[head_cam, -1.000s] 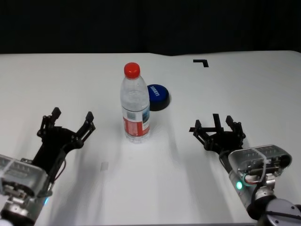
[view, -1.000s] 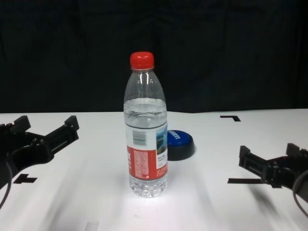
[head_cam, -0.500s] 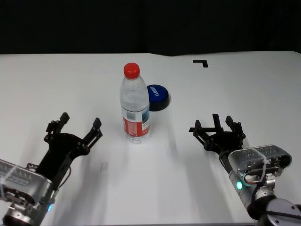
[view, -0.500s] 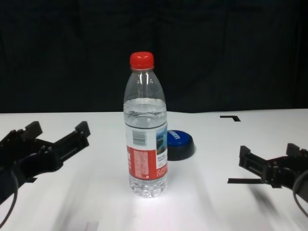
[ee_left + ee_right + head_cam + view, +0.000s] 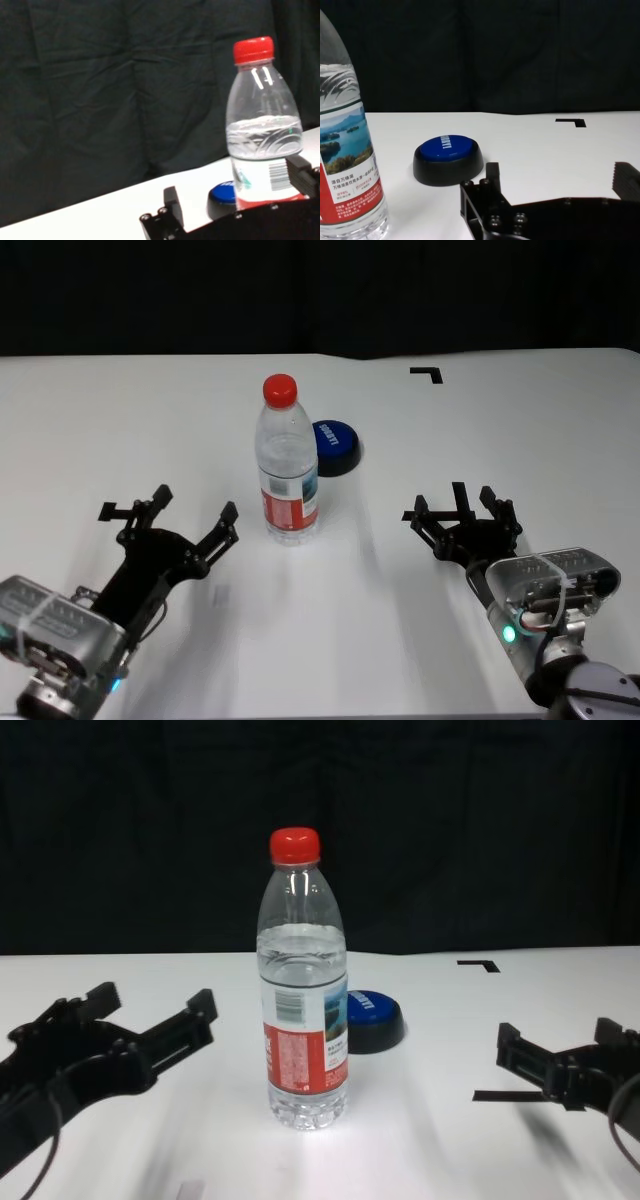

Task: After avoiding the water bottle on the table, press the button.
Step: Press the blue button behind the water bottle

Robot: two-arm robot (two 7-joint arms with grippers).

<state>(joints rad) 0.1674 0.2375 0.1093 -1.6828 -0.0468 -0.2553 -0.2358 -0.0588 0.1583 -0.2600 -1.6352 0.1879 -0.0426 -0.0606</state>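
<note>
Lab test setup, white table (image 5: 520, 430) with black tape marks (image 5: 428, 372), black curtain backdrop (image 5: 450, 820)

water bottle (image 5: 287, 465) upright on table (image 5: 120, 410), centre | button (image 5: 336, 445) just behind it at 1 o'clock, partly hidden by bottle | left gripper (image 5: 175, 523) over table at bottle's 8 o'clock, near, apart, fingers spread | right gripper (image 5: 462, 513) at bottle's 4 o'clock, well apart, fingers spread
</note>
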